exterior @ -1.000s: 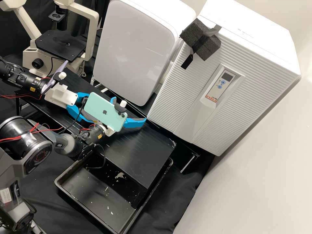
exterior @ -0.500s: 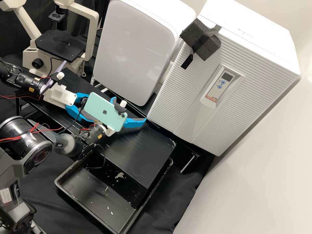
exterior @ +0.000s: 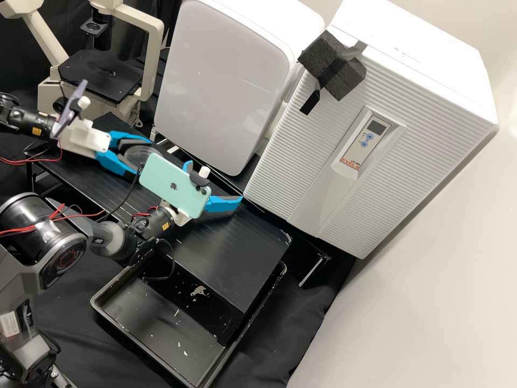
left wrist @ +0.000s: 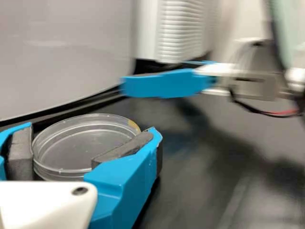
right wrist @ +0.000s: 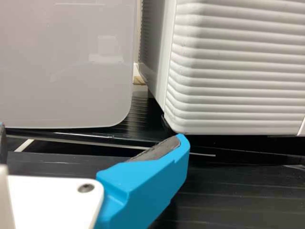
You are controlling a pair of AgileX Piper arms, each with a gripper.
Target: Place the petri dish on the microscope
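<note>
The left pincer (exterior: 142, 156) is clamped on the dish (left wrist: 83, 145), with a dark pad (left wrist: 21, 155) pressed to the rim on either side. The dish is clear, round and shallow, lying nearly flat between the two blue fingers, and a small yellowish mark (left wrist: 134, 125) sits on its rim. Whether its underside touches the board (exterior: 231, 253) below cannot be told.

The microscope (exterior: 102, 75) stands ahead and to the left of the left pincer, its black stage well apart from the dish. A thin purple slab (exterior: 71, 110), seen almost edge-on, is mounted at the back of the left pincer, beside a white knob.

The right pincer (exterior: 216, 183) is near the left pincer, over the same board. Its fingers stand well apart, with nothing between them. A mint phone (exterior: 175, 186) is mounted over its base and hides part of it; a black cable (exterior: 129, 194) hangs from the phone's end back toward the right arm.

Ahead of both pincers is a white box (exterior: 226, 86) with a smooth grey front. Beside it, ahead of the right pincer, is a ribbed white unit (exterior: 301, 178) with a block of dark foam (exterior: 336, 67) on its upper edge. On the near side of the right pincer, lower down, a black tray (exterior: 126, 331) holds pale scraps.
</note>
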